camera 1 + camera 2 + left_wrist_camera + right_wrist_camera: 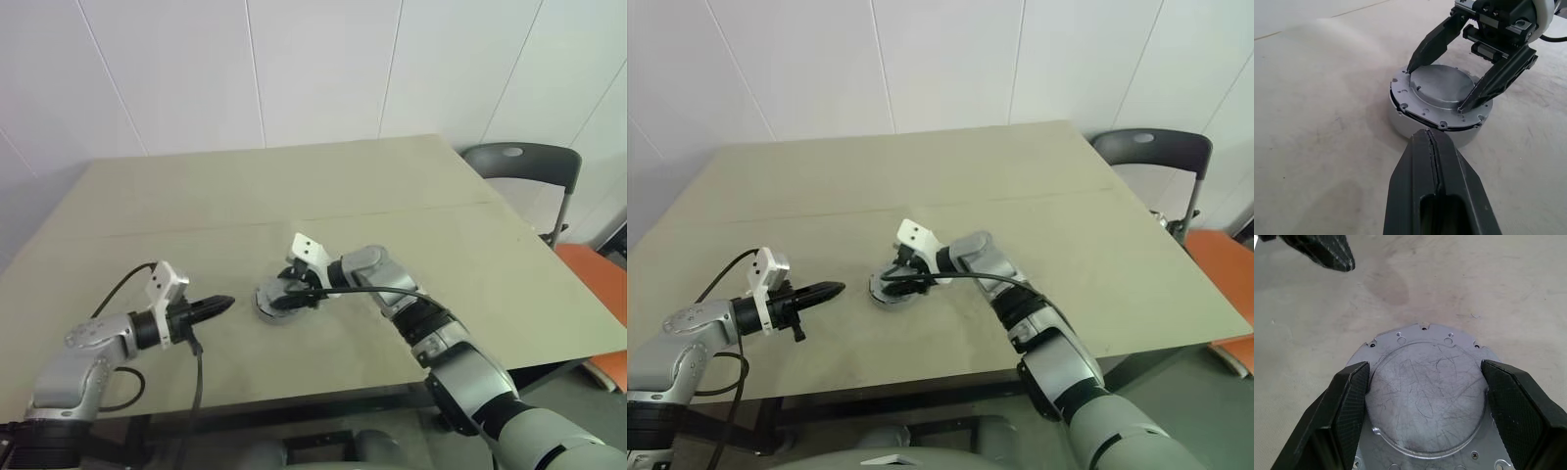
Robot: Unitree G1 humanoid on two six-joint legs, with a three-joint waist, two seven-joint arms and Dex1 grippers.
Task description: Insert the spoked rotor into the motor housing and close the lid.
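Resting near the front middle of the beige surface (411, 196), the motor housing (1400, 125) carries the lid (1439, 88) on top, its raised round centre scratched and its flange ringed with small holes. The right gripper (1425, 382) reaches in from the robot's right, its two black fingers (1347, 396) spread wide and set against opposite edges of the lid's raised centre. The left gripper (223, 305) hovers just beside the housing on the robot's left, apart from it, its fingers pressed together and empty, tip aimed at the housing's rim. Bare surface lies open behind and to either side of the housing. A dark chair (524, 162) stands past the far right corner.
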